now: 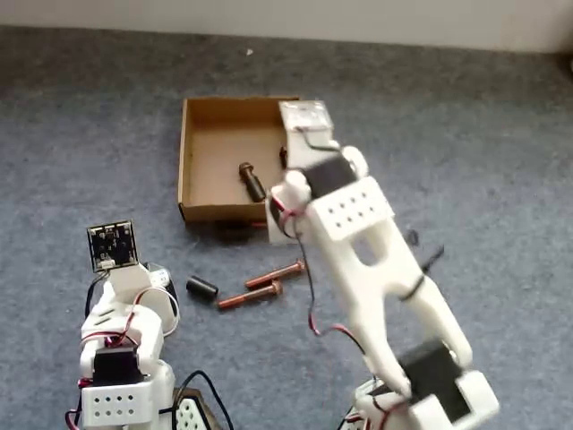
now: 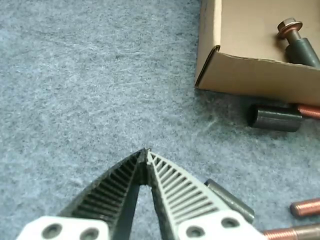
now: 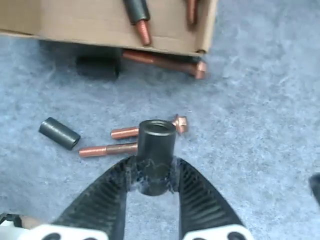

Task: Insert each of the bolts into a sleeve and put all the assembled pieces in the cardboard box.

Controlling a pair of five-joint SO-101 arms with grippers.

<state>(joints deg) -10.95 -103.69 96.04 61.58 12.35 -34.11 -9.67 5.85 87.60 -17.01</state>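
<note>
Right gripper (image 3: pixel 152 174) clamps a black sleeve (image 3: pixel 156 142) upright. Left gripper (image 2: pixel 145 153) is pinched closed over carpet. Cardboard box (image 1: pixel 183 161) holds two sleeved bolts (image 1: pixel 252 182); two loose bolts (image 1: pixel 255 295) lie at its 6 o'clock, with a spare sleeve (image 1: pixel 202 288) at their 9.

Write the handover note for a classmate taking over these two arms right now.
Left gripper: shut, empty, above the carpet.
Right gripper: shut on a sleeve, upright, open end up.
Done: two assembled pieces lie in the cardboard box.
To do: three bare bolts on the carpet, two side by side, one by the box's outer wall; two loose sleeves, one near the pair, one by the box. Assemble, then box all.
</note>
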